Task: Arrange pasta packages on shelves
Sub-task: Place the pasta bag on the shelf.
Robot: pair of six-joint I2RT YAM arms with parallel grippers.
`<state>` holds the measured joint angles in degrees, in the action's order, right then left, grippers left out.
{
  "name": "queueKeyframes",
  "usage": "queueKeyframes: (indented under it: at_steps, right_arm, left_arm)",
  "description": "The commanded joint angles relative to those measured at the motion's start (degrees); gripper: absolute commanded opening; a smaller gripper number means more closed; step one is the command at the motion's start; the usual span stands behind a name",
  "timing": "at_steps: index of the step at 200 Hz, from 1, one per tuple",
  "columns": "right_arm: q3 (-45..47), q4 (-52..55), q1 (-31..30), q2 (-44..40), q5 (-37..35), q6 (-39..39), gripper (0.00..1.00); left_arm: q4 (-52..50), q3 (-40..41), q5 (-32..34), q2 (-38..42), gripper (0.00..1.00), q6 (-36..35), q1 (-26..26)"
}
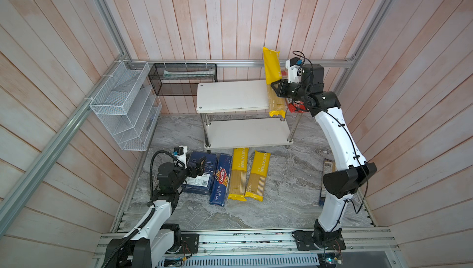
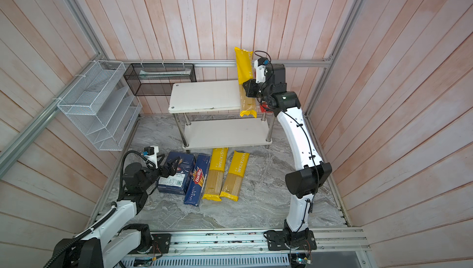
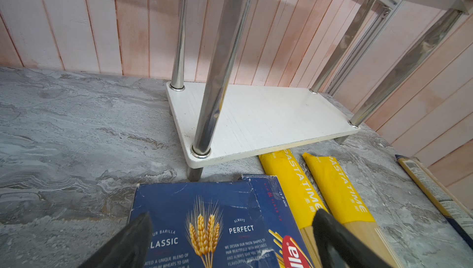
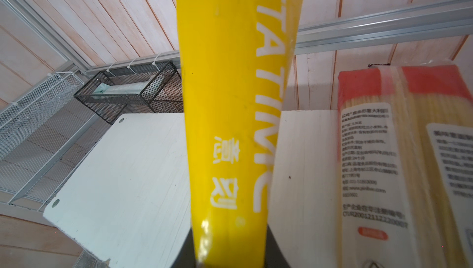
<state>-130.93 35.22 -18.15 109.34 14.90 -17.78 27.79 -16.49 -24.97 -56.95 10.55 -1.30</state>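
Gripped a long yellow PASTATIME bag (image 1: 271, 67) in the right gripper (image 1: 277, 87), jaws clamped on it near its middle. Held it steeply tilted above the right end of the top board of the shelves (image 1: 230, 95), upper end up by the wall planks, lower end past the board's front edge; could not tell whether it touched the board. Saw, in the right wrist view, the red-ended bag (image 4: 371, 131) flat on that same board, just beside the held bag. Reached in from the right with the arm stretched tall, forearm leaning over the rack's end and hiding most of the red-ended bag in both top views.

Hovered the left gripper (image 1: 201, 165) low over the wider blue Barilla box (image 1: 202, 179), fingers (image 3: 133, 241) spread apart. Counted a row on the marble tabletop (image 1: 281, 202) in front of the rack: that box, a blue Barilla spaghetti pack (image 1: 220, 179), then two more yellow PASTATIME bags (image 1: 238, 174) (image 1: 257, 177) side by side, far ends near the lower board. Made out the dark-ended clear bag (image 1: 326, 172) at the table's right edge, partly hidden behind the right arm. Noted a black mesh basket (image 1: 183, 78) and a white wire-mesh organizer (image 1: 122, 105) hung on the rails left of the rack.
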Motion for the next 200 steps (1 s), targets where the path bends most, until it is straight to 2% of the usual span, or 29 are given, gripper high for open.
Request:
queueKeyframes:
  at_steps: [1, 39, 76, 96, 130, 200]
  right_arm:
    - [1.24, -6.75, 0.30, -0.86, -1.05, -0.09, 0.03]
    - [3.33, -8.25, 0.26, -1.71, -0.35, -0.74, 0.05]
    - [5.65, -9.42, 0.34, -3.32, -0.86, -0.62, 0.18]
    - [6.61, -10.27, 0.28, -4.11, -0.76, -0.85, 0.20]
    - [7.01, -10.92, 0.30, -4.75, -1.19, -1.00, 0.38]
    - [3.74, -9.18, 0.13, -5.30, 1.15, -0.02, 0.43]
  left_arm:
    - [-0.28, -1.17, 1.03, 0.45, 1.00, -0.12, -0.23]
    - [-0.19, -0.81, 1.43, 0.90, 1.00, 0.00, -0.20]
    - [-0.11, -0.74, 1.41, 1.12, 1.00, 0.00, -0.20]
    - [-0.11, -0.74, 1.31, 0.92, 1.00, -0.03, -0.25]
    - [-0.28, -1.00, 1.50, 0.64, 1.00, 0.00, -0.20]
    - [-0.37, -1.17, 1.59, 0.35, 1.00, 0.07, -0.24]
